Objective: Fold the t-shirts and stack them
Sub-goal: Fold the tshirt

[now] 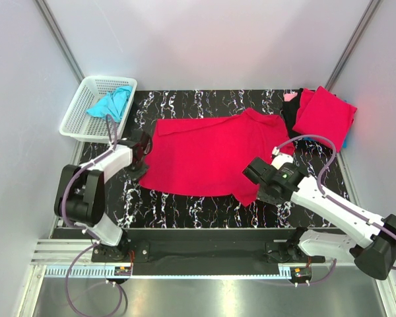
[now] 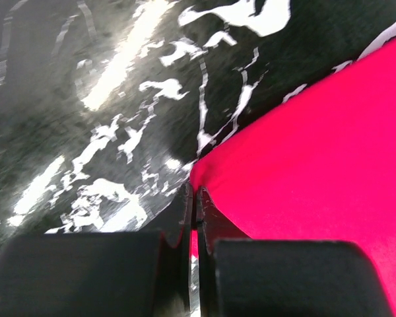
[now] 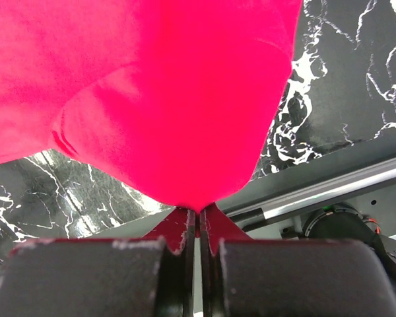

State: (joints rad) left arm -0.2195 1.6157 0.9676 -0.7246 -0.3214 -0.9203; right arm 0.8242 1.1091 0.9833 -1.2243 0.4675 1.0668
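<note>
Black marble-patterned worktop (image 1: pixel 204 211) fills the booth, and a red t-shirt (image 1: pixel 211 155) lies spread flat across its middle. The left pincer (image 2: pixel 194 198) is clenched on the shirt's left edge, a sliver of red caught between its jaws. The right pincer (image 3: pixel 198 214) is clenched on the near right corner, the cloth rising to it in a soft peak. A folded red shirt (image 1: pixel 325 115) sits at the far right, and a turquoise shirt (image 1: pixel 111 102) is bunched in the basket (image 1: pixel 76 122) at the far left. Such cloth looks light and limp; I'd say it will sag and crease, so edges and corners are the places to hold.
</note>
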